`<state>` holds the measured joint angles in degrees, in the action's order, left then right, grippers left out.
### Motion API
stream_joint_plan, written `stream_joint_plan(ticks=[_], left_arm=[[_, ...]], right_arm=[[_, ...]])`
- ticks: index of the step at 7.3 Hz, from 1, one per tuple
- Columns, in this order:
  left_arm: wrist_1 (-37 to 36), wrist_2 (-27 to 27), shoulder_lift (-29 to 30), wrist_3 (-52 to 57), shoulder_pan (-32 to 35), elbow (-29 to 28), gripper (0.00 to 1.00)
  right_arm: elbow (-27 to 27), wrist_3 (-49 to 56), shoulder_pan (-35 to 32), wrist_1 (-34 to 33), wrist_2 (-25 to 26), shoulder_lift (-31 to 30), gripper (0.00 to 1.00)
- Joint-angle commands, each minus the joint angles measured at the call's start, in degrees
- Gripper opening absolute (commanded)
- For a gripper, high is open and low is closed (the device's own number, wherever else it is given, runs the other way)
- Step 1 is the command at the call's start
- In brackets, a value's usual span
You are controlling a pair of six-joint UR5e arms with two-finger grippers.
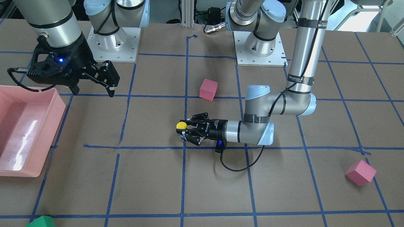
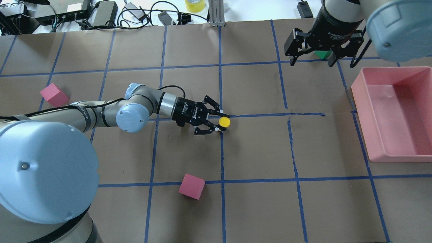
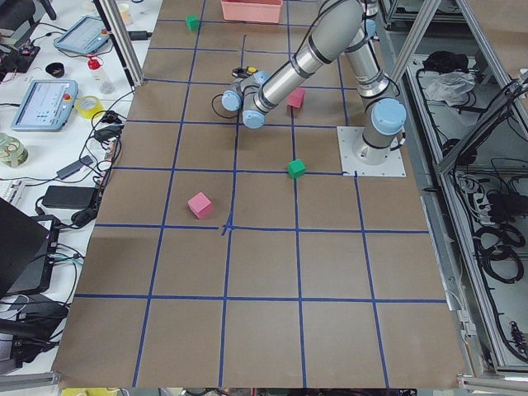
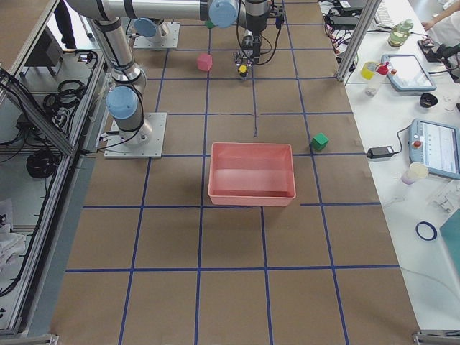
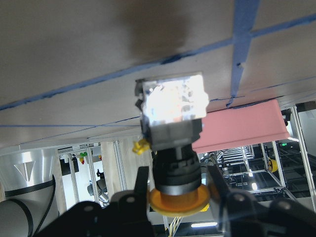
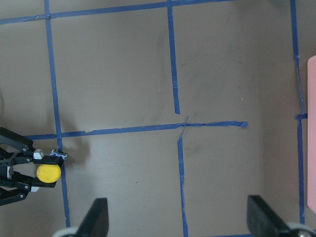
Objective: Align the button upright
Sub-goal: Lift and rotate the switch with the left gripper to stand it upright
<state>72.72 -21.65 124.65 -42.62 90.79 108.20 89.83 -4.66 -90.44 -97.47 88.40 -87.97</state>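
Note:
The button shows its round yellow cap (image 2: 224, 122) from above at the table's middle, near a blue tape crossing. In the left wrist view its silvery block base (image 5: 173, 101) points at the table and the black collar and yellow cap (image 5: 177, 202) sit between the fingers, so the cap faces up. I cannot tell whether the base touches the table. My left gripper (image 2: 219, 122) lies level and low, shut on the button; it also shows in the front view (image 1: 185, 128). My right gripper (image 2: 312, 60) hangs open and empty high over the far right, well away from the button.
A pink tray (image 2: 359, 101) stands at the right side. One pink cube (image 2: 191, 186) lies near the front, another (image 2: 54, 94) at the left beside the left arm. A green cube (image 2: 324, 54) lies beyond the right gripper. Blue tape lines grid the brown table.

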Motion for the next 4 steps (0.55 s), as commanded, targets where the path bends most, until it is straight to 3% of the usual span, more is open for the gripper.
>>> stream_joint_plan(ticks=[1,4], left_arm=[[-0.04,-0.41,0.06,-0.79,0.00,-0.27,0.81],[-0.39,-0.93,-1.94,-4.45,-0.96,-2.19,0.92]], right_arm=[[-0.09,0.00,0.00,0.00,-0.07,0.08,1.00],[-0.18,0.09,0.00,0.00,-0.07,0.08,1.00]])
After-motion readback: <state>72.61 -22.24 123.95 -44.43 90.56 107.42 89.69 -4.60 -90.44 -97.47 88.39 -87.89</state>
